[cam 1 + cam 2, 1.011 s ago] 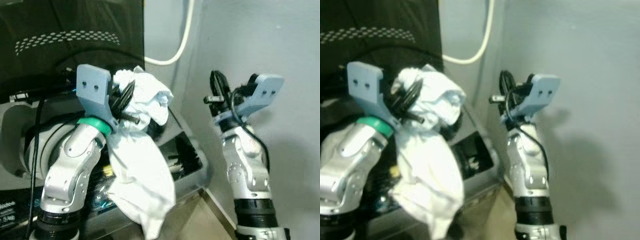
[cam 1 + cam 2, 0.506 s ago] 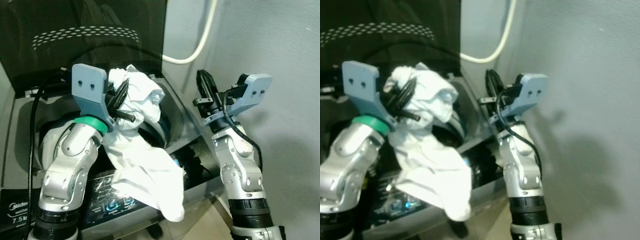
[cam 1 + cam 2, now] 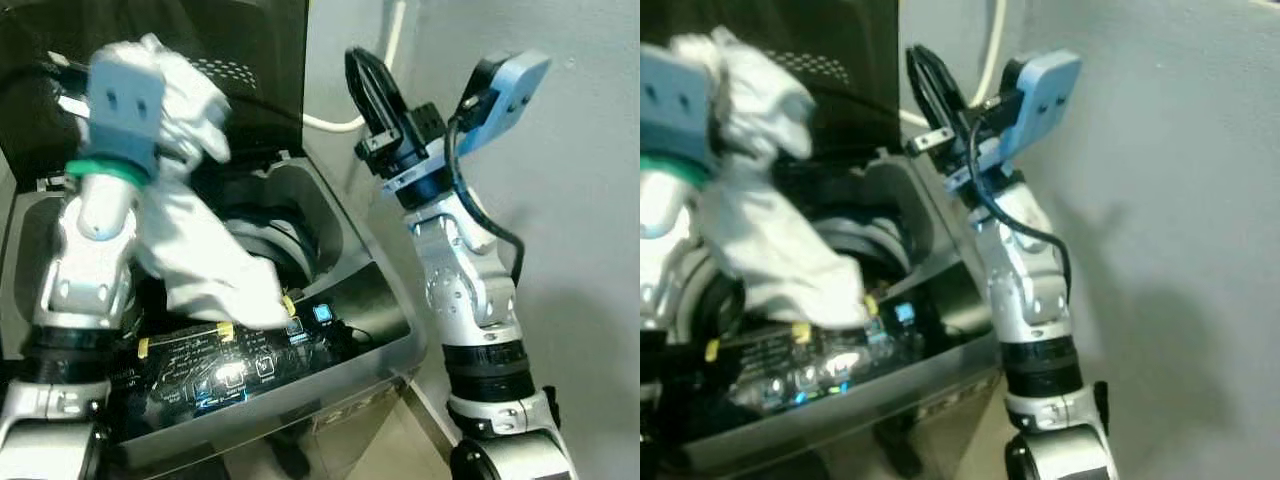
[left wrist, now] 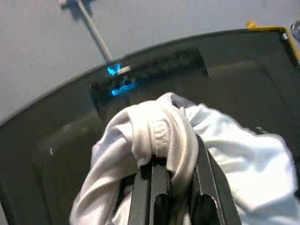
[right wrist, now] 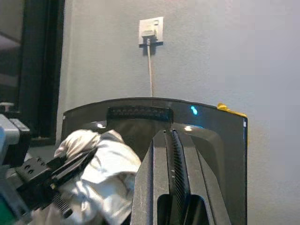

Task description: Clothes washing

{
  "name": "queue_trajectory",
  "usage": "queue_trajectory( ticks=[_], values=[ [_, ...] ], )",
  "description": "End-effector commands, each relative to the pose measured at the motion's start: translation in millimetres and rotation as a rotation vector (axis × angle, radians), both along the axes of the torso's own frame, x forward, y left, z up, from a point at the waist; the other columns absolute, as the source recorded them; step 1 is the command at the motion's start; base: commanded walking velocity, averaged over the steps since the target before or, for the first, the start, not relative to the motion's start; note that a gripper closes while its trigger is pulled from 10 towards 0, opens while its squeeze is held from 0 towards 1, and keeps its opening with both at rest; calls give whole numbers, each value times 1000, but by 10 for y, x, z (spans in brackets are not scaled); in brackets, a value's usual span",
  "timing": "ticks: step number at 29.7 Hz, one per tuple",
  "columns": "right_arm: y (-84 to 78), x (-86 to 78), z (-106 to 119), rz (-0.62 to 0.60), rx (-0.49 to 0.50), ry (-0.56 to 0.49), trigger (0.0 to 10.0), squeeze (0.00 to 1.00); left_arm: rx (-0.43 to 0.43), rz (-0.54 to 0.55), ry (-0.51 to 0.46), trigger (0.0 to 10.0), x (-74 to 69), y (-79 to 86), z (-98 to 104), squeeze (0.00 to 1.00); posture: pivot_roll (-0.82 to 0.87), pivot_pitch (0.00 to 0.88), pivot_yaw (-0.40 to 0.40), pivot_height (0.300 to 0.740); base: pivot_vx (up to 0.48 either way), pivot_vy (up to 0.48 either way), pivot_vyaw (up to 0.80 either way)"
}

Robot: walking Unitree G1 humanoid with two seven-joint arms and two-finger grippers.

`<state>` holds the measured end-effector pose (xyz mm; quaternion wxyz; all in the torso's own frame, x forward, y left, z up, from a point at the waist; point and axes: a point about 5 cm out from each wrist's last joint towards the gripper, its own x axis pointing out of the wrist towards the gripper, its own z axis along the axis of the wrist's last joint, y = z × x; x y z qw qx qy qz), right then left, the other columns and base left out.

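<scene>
the white garment (image 3: 190,250) is bunched up in the left end effector (image 4: 176,180), pinched tight between the two black fingers (image 4: 150,192), with the rest of the cloth hanging down over the open top of the washing machine (image 3: 330,260) and its tail draped close to the lit control panel (image 3: 230,375) at the front edge. so the step in hand looks like getting it into the drum (image 3: 265,250). if i were doing this i'd get the hand further in over the drum opening before letting go, because right now the loose end looks like it could land on the panel or catch the rim instead of dropping inside. lower it so the hanging part goes in first, then release. left arm is raised high with the wrist up near the open lid (image 3: 250,60), forearm roughly vertical over the machine's left side, a bit blurred in the head views. the right end effector (image 3: 372,90) is empty, its fingers pressed together, held up beside the machine near the wall (image 3: 560,250), elbow bent and fingers pointing up toward the white hose (image 3: 335,122), well clear of the cloth.
</scene>
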<state>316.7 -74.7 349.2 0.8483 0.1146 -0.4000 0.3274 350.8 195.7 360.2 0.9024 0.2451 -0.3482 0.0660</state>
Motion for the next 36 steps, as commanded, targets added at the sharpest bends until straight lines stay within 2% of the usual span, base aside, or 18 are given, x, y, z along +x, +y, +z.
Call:
queue_trajectory(
  ticks=[1,2,3,4,8,9,15,16,18,19,22,23,24,27,33,34,35,36],
  values=[
    [-8,-15,-7,2,13,6,10000,0,67,2,-24,10000,79,-54,116,0,105,83,-22,731,0,0,0],
    [-39,-44,-35,-13,23,17,10000,0,119,-58,60,10000,264,-140,254,0,94,101,-4,731,0,0,0],
    [-39,-44,-35,-13,23,17,10000,0,119,-58,60,10000,264,-140,254,0,94,101,-4,731,0,0,0],
    [-59,-52,-73,-23,22,28,10000,0,123,-174,192,10000,345,-241,169,0,85,106,14,731,0,0,0],
    [-70,-56,-97,-28,20,35,10000,0,124,-262,278,10000,380,-316,91,0,85,106,14,731,0,0,0],
    [-91,-57,-134,-40,20,47,10000,0,113,-388,424,10000,397,-425,-88,0,74,109,23,731,0,0,0],
    [-91,-57,-134,-40,20,47,10000,0,113,-388,424,10000,397,-425,-88,0,74,109,23,731,0,0,0],
    [-136,-65,-202,-65,19,67,10000,0,70,-535,539,10000,266,-538,-321,0,54,100,44,731,0,0,0],
    [-136,-65,-202,-65,19,67,10000,0,70,-535,539,10000,266,-538,-321,0,54,100,44,731,0,0,0],
    [-196,-41,-269,-92,17,87,10000,0,-19,-584,598,10000,6,-529,-555,1000,89,79,26,731,0,0,0],
    [-196,-41,-269,-92,17,87,10000,0,-19,-584,598,10000,6,-529,-555,1000,89,79,26,731,0,0,0],
    [-234,-16,-313,-107,12,102,10000,0,-104,-576,641,10000,-213,-501,-700,1000,105,79,18,731,0,0,0],
    [-234,-16,-313,-107,12,102,10000,0,-104,-576,641,10000,-213,-501,-700,1000,105,79,18,731,0,0,0],
    [-243,40,-348,-104,-3,117,10000,0,-293,-593,730,10000,-493,-417,-903,1000,135,90,1,731,0,0,0],
    [-236,47,-354,-100,-8,122,10000,0,-321,-638,767,10000,-564,-412,-956,1000,141,93,-1,731,0,0,0],
    [-239,50,-370,-101,-10,130,10000,0,-259,-659,724,10000,-648,-397,-925,0,144,100,-4,731,0,0,0],
    [-239,50,-370,-101,-10,130,10000,0,-259,-659,724,10000,-648,-397,-925,0,144,100,-4,731,0,0,0],
    [-243,49,-385,-102,-10,137,10000,0,-135,-641,633,10000,-696,-402,-854,0,144,100,-4,731,0,0,0]
  ],
)
